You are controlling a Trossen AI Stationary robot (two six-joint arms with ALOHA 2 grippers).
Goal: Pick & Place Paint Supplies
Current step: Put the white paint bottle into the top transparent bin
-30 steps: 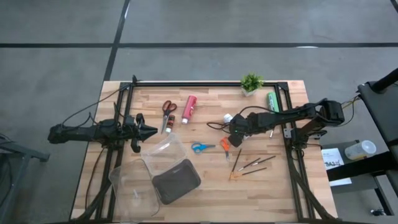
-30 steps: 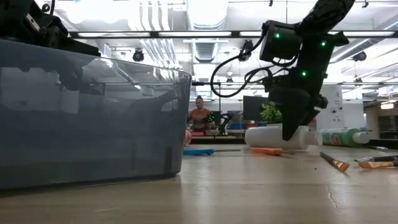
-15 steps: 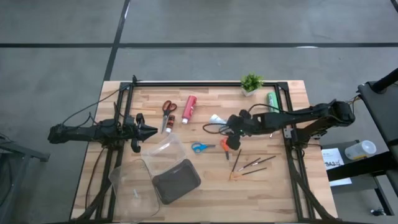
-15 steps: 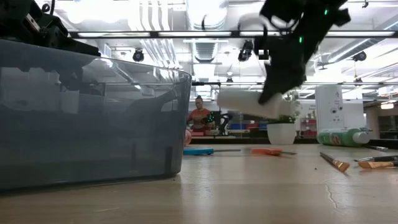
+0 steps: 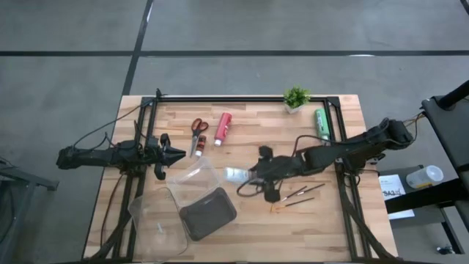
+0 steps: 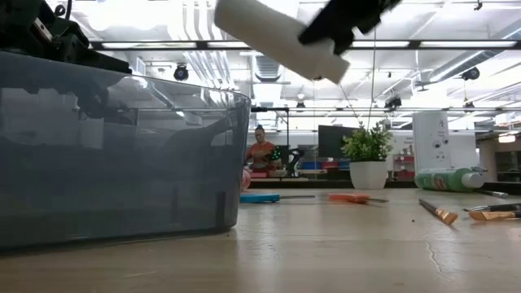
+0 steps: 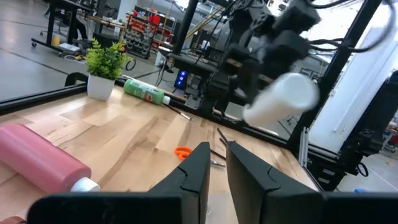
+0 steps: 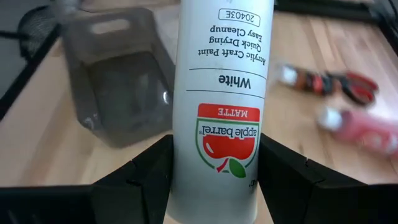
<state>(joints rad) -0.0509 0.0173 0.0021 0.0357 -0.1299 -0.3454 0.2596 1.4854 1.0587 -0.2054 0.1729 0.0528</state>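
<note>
White matte acrylic paint tube (image 5: 234, 174), clamped in our right gripper (image 5: 253, 176) mid-frame above the table beside the clear plastic box (image 5: 196, 176), is the only supply lifted; red tube (image 5: 223, 127), green tube (image 5: 321, 120), scissors and brushes (image 5: 297, 193) remain, left gripper (image 5: 178, 155) nearly closed, empty.

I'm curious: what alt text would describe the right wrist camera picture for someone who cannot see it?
The right gripper holds a white paint tube between its dark fingers, above a wooden table. Beyond lie a clear plastic box, red-handled scissors and a red tube.
</note>
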